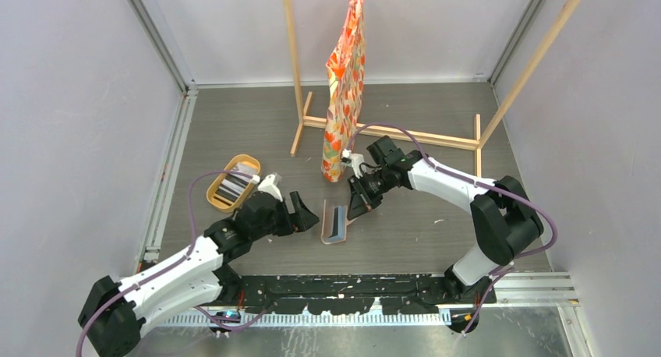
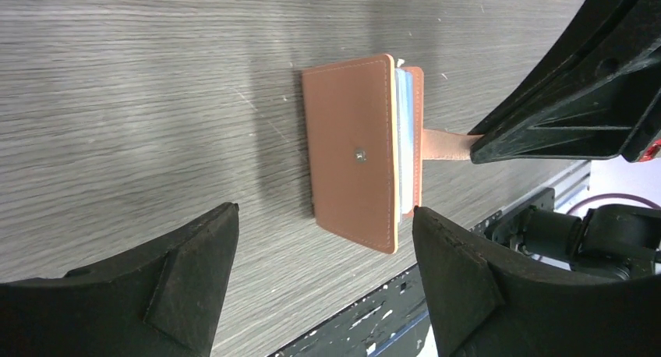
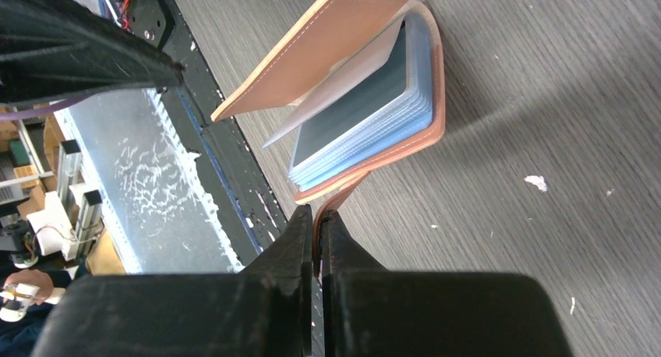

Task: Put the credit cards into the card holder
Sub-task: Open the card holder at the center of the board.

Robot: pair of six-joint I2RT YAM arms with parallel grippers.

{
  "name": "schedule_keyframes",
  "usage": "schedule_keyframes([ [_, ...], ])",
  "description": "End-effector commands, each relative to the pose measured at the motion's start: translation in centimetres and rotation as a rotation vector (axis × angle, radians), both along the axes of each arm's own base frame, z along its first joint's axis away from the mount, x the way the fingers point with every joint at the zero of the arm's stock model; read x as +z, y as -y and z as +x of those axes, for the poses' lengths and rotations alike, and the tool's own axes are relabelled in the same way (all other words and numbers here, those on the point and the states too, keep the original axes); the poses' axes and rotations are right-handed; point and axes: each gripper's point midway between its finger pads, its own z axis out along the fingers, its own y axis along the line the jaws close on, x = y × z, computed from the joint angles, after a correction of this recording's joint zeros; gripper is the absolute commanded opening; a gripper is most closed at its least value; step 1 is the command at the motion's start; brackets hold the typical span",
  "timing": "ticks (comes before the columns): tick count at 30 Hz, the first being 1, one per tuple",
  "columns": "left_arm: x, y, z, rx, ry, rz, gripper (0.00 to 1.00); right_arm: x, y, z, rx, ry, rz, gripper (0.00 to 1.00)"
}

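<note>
The salmon-brown leather card holder [image 2: 351, 150] is held half-open above the tabletop [image 2: 156, 100] between both tools, its grey-blue slots showing and its snap tab [image 2: 444, 143] pinched in the right tool [image 3: 316, 217]. Dark and light credit cards [image 1: 231, 187] lie stacked just beyond the left tool [image 1: 304, 213].

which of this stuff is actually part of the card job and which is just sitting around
Part of the job:
card holder, held half open above the table
credit cards, in the oval tray
right hand, shut on the holder's tab
left hand, open beside the holder

Just lying about:
oval tray, though it holds the cards
patterned bag, hanging
wooden rack
</note>
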Motion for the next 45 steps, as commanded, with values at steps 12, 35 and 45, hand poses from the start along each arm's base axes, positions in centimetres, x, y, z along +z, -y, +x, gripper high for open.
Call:
schedule_keyframes([
  [12,7.2,2.4,-0.4,-0.101,0.110,-0.175,0.70,4.4,-0.5,-0.6,0.114,0.014,0.190,0.01],
  [35,4.5,7.8,0.1,-0.209,0.053,-0.153,0.52,3.5,0.8,0.0,0.142,0.023,0.159,0.01],
  [45,0.6,8.4,0.9,-0.205,-0.012,-0.072,0.60,3.2,1.1,0.2,0.136,0.015,0.151,0.01],
])
